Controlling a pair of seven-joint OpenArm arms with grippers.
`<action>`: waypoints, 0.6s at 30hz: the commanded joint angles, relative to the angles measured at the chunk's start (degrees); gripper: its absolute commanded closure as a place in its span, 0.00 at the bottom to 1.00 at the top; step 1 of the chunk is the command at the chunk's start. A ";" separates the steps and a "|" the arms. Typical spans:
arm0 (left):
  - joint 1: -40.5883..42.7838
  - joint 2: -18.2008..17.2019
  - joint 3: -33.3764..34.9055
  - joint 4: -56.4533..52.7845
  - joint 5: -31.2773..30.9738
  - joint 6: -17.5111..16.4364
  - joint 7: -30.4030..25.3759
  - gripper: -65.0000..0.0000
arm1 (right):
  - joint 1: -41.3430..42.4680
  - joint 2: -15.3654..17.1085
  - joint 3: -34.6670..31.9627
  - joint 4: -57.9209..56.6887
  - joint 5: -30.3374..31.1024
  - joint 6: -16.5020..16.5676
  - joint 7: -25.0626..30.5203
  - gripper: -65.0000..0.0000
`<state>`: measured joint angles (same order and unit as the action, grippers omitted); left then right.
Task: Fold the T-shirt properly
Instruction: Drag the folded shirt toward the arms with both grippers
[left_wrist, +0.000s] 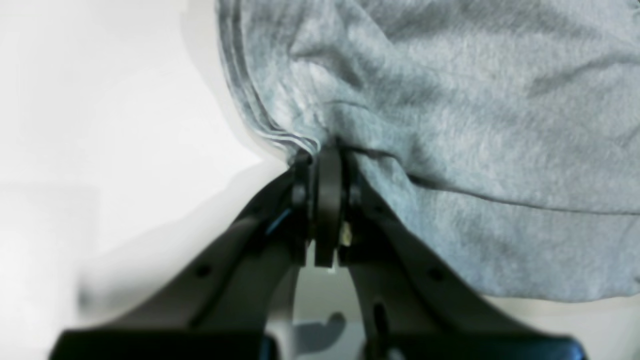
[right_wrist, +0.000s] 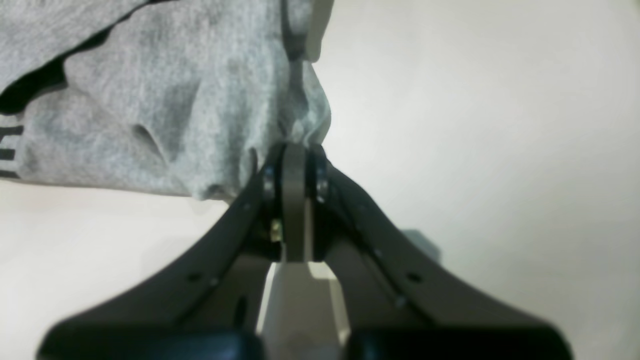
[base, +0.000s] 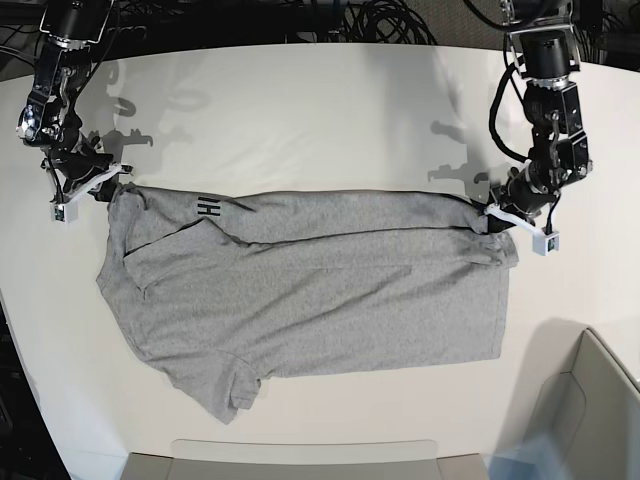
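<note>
The heather-grey T-shirt lies spread on the white table, its far edge doubled over with a bit of black lettering showing. At the shirt's right end in the base view, my left gripper is shut on a bunched fold of fabric. The left wrist view shows the same gripper with its jaws pressed together on the grey cloth. My right gripper is at the shirt's left end, and in the right wrist view the gripper is shut on a pinch of the cloth.
A grey bin stands at the near right corner and a pale tray edge runs along the front. Black cables lie behind the table's far edge. The shirt's sleeve points toward the front.
</note>
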<state>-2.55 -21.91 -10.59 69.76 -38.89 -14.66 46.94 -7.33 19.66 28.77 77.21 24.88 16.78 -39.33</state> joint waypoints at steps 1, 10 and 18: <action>1.62 -1.60 0.08 0.79 2.72 1.51 3.39 1.00 | -0.10 1.48 0.72 0.72 -0.31 0.15 -0.01 1.00; 8.04 -2.22 -5.28 8.71 2.72 1.51 4.10 1.00 | -3.88 2.19 5.99 1.25 -0.31 0.41 -0.01 1.00; 9.97 -2.22 -8.79 8.71 2.72 1.42 4.10 1.00 | -6.43 3.77 6.26 1.34 -0.22 0.41 0.08 1.00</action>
<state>7.20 -23.22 -18.96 78.28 -38.39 -14.44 49.43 -13.65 22.22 34.68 78.02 25.56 16.99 -38.09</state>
